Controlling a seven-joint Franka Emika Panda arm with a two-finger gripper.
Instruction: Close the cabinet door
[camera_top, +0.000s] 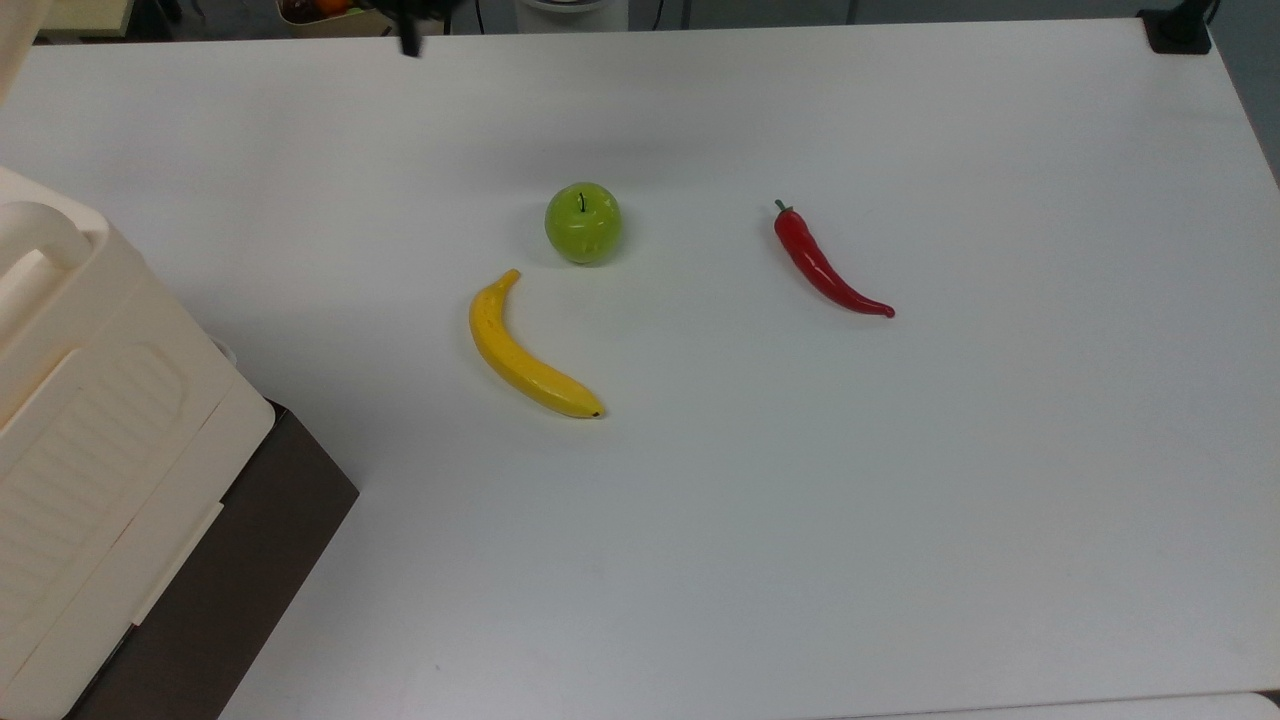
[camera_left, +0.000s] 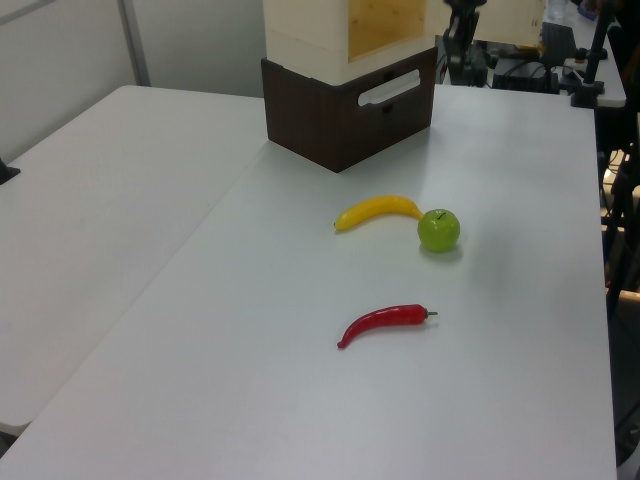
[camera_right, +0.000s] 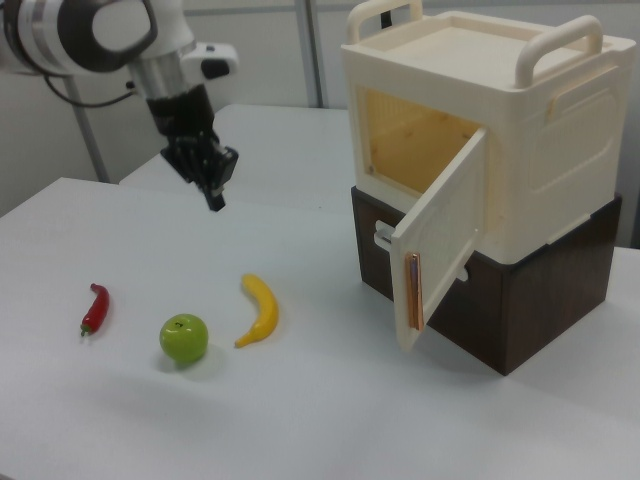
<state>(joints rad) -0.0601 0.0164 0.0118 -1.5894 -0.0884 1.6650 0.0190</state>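
Beside the boxy cream plastic cabinet (camera_right: 520, 130), clenched bare fingers (camera_right: 214, 196), door (camera_right: 440, 250) ajar.

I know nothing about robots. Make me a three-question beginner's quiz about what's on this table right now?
1. True or false: the cabinet door is shut against the cabinet.
2. In the right view, which item lies nearest the cabinet: A the red chili pepper, B the green apple, C the banana?
3. Fill in: the gripper hangs above the table, holding ____.

Key
1. False: the door stands swung open, showing the yellowish inside.
2. C
3. Nothing: its fingers are shut with nothing between them.
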